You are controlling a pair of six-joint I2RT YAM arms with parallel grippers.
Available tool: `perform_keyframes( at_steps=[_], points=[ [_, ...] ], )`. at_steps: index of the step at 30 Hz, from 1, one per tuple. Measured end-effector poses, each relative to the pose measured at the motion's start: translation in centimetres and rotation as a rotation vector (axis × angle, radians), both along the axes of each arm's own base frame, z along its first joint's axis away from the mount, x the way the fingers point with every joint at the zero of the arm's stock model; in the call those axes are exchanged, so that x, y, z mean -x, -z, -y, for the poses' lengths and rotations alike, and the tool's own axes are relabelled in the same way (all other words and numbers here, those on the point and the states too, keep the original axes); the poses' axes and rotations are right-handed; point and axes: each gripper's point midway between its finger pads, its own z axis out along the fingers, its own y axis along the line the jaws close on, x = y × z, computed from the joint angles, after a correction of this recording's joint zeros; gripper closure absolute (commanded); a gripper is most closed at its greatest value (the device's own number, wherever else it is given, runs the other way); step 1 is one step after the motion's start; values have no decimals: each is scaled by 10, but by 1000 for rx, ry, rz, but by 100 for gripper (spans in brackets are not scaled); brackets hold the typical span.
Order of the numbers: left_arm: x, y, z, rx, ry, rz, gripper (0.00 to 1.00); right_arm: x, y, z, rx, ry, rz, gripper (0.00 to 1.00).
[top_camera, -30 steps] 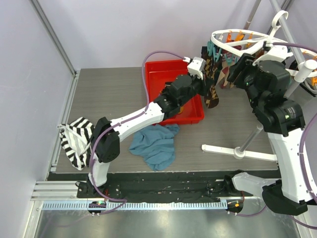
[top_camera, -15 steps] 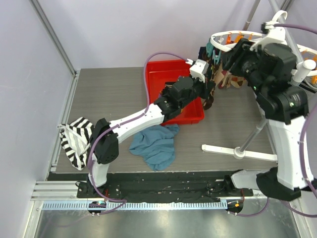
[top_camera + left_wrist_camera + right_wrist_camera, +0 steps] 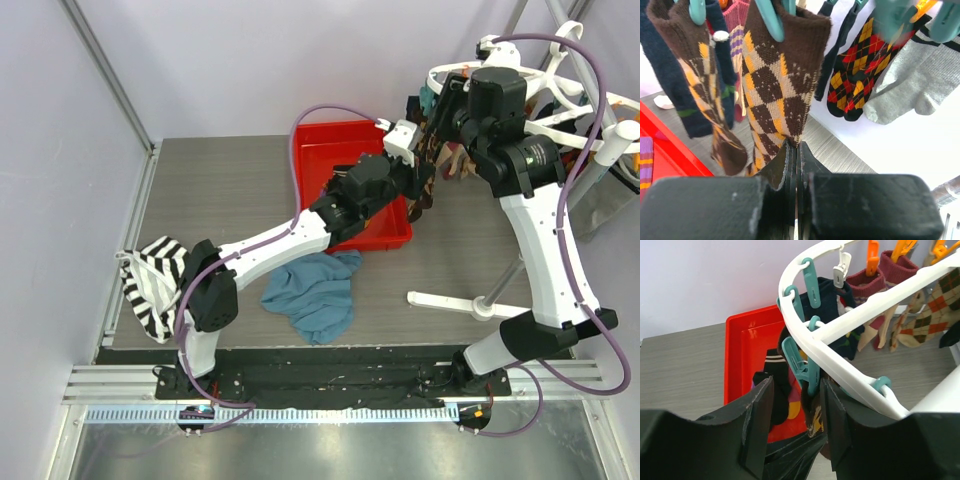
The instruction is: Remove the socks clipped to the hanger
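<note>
The white hanger (image 3: 560, 92) hangs at the back right, with several socks on teal and orange clips. In the left wrist view a brown argyle sock (image 3: 782, 85) hangs from a teal clip (image 3: 771, 22), and my left gripper (image 3: 796, 146) is shut on its lower edge. From above, the left gripper (image 3: 418, 185) sits by the tray's far right corner. My right gripper (image 3: 796, 385) is open, with its fingers either side of a teal clip (image 3: 802, 365) on the hanger's rim (image 3: 840, 352). That clip holds the same sock's cuff. The top view shows the right gripper (image 3: 447, 110) at the hanger's left end.
A red tray (image 3: 330, 160) under the left arm holds a dark sock and a striped one (image 3: 775, 385). A blue cloth (image 3: 315, 290) lies in front of it, and a black-and-white striped cloth (image 3: 150, 285) at the left edge. The hanger stand's white foot (image 3: 480, 302) crosses the right side.
The right arm has swung left from beside the hanger to its left rim, its jaws narrowing around the teal clip. The left arm has held its grip and barely moved.
</note>
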Motion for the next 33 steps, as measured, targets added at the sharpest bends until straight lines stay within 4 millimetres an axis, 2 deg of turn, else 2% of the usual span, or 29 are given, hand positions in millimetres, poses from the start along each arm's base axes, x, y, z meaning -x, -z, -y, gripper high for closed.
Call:
perform_keyframes(
  at_steps=[12, 31, 33],
  points=[
    [2, 0, 1, -2, 1, 2, 100, -9, 4, 13, 42, 93, 7, 48],
    [3, 0, 2, -16, -20, 19, 100, -23, 17, 9, 161, 245, 17, 52],
    [3, 0, 1, -16, -23, 19, 100, -24, 20, 9, 172, 256, 12, 57]
  ],
)
